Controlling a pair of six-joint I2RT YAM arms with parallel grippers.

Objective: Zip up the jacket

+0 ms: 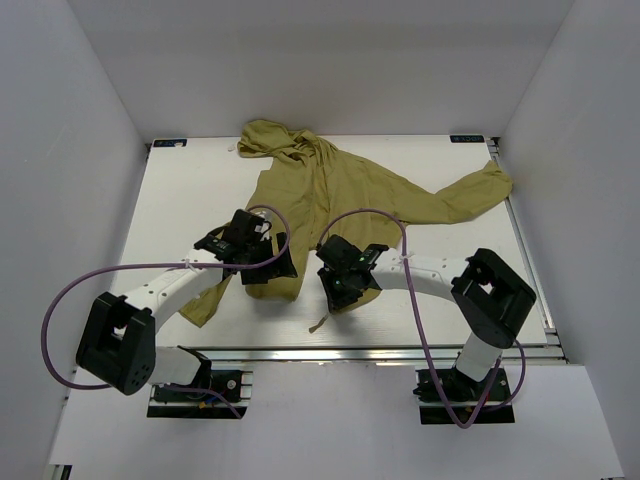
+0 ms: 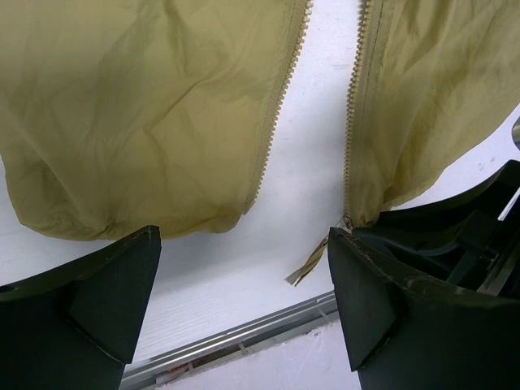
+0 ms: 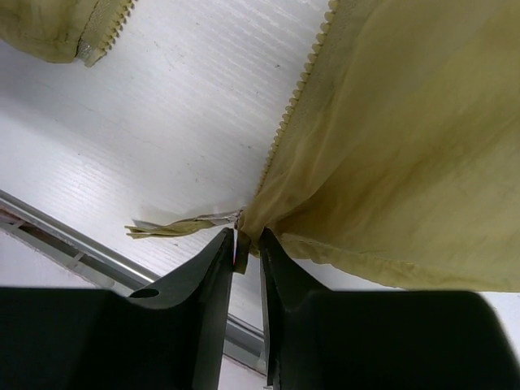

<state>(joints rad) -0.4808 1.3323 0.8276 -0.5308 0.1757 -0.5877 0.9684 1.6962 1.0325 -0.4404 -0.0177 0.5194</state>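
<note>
The jacket [image 1: 330,190] lies unzipped on the table [image 1: 195,195]. The right end effector [image 3: 246,248] pinches the bottom of its zipper [image 3: 294,110]; the left end effector [image 2: 244,272] stands wide.

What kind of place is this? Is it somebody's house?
Probably a robot test booth, not a home: white walls box in a white table, a left arm and right arm are bolted at its edge, and a jacket lies there.

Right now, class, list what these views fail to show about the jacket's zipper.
Top view: one zipper end, covered by right hand.
Right wrist view: whether slider or cloth is pinched, hidden between fingers.
Left wrist view: hood, cut off.
</note>
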